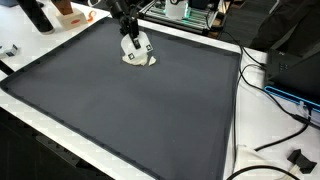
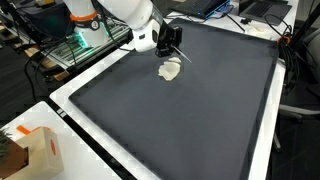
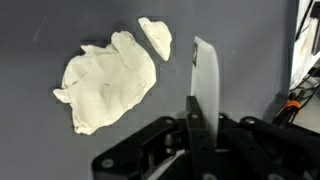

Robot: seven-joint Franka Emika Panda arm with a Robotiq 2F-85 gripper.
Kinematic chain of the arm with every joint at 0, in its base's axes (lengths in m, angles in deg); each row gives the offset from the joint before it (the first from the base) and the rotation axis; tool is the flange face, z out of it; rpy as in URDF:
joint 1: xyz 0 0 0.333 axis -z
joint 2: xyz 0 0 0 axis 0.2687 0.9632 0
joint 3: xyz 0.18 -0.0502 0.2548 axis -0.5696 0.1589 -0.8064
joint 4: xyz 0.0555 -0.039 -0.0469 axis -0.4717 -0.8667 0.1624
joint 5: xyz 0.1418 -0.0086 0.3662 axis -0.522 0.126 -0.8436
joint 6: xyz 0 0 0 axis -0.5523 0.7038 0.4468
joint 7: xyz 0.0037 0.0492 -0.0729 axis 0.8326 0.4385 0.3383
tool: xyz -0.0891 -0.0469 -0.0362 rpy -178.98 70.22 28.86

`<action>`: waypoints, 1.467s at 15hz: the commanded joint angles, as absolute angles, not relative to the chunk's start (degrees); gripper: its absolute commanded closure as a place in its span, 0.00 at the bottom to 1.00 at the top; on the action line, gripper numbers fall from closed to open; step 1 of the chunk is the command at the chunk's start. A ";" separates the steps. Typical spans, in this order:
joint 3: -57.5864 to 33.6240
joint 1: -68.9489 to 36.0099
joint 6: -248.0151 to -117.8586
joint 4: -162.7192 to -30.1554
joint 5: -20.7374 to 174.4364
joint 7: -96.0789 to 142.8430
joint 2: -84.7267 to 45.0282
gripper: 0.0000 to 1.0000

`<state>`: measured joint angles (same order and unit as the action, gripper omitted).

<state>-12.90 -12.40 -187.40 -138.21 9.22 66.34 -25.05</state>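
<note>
A white, dough-like lump [image 3: 105,78] lies on the dark grey mat [image 3: 60,150], with a small separate piece [image 3: 155,37] just beyond it. My gripper [image 3: 200,112] is shut on a thin white flat blade [image 3: 206,80] that stands edge-on to the right of the lump and does not touch it. In both exterior views the gripper [image 1: 133,42] [image 2: 172,45] hangs low over the mat's far part, right above the lump [image 1: 140,58] [image 2: 170,70].
The mat [image 1: 150,110] covers most of a white table [image 1: 262,150]. Cables [image 1: 285,95] and a black plug [image 1: 298,158] lie along one side. A cardboard box [image 2: 35,150] stands near a corner, and equipment racks [image 2: 70,40] stand behind the arm.
</note>
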 commanded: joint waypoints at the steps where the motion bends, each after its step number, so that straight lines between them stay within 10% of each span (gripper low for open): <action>1: -13.53 -13.08 -189.57 -140.44 10.64 59.72 -27.80 0.99; 22: -16.31 -15.45 -185.80 -143.28 60.56 9.60 -39.64 0.99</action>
<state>-15.80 -15.11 -188.87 -143.02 54.51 15.15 -37.59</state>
